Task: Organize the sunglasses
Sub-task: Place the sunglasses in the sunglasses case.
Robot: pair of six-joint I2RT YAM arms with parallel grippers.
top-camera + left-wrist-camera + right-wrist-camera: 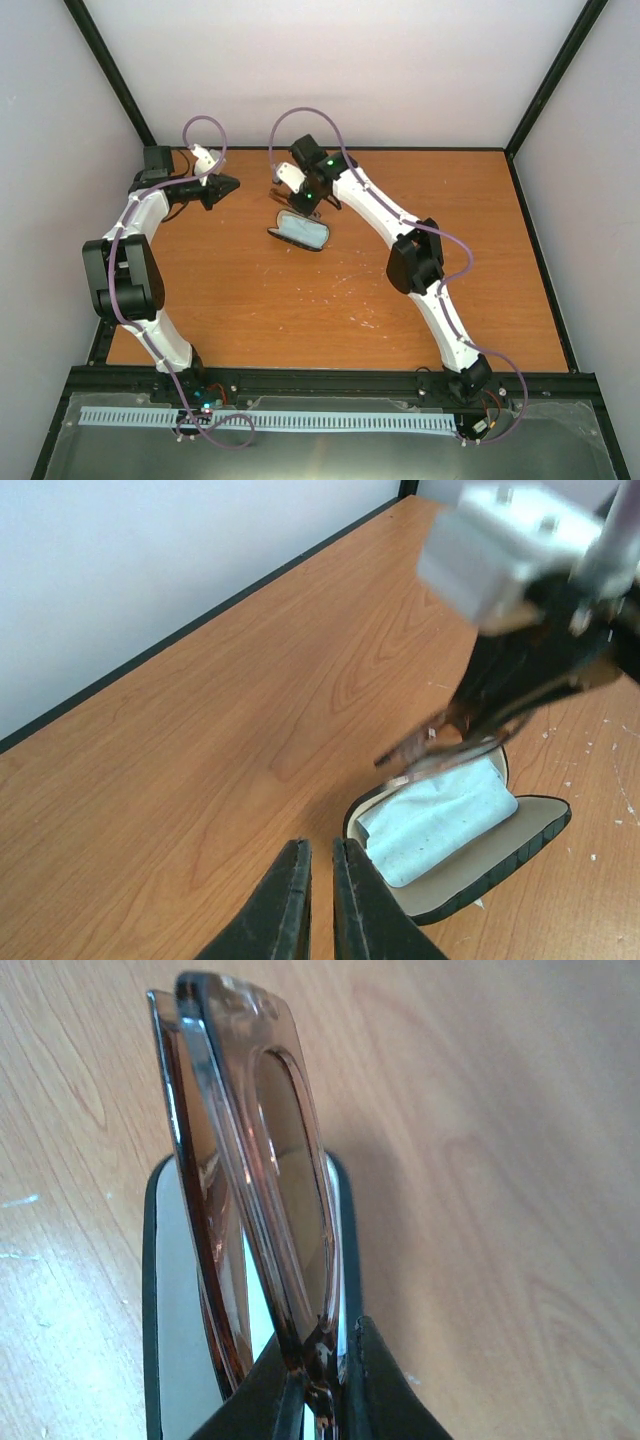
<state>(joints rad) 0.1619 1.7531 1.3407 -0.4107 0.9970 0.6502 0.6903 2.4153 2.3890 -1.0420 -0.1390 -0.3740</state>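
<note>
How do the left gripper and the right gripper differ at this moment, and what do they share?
The right gripper pinches the sunglasses; the left gripper holds nothing. The right gripper hangs over the open case; the left gripper sits off to the side, over bare table. Shared: both have dark fingers brought close together.

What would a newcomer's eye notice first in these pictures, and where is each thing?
The reddish-brown sunglasses stand out first, pinched in the shut right tool above the open black glasses case at the far middle of the table. A pale blue cloth lies inside the case. The left tool, shut and empty, hovers left of it.
</note>
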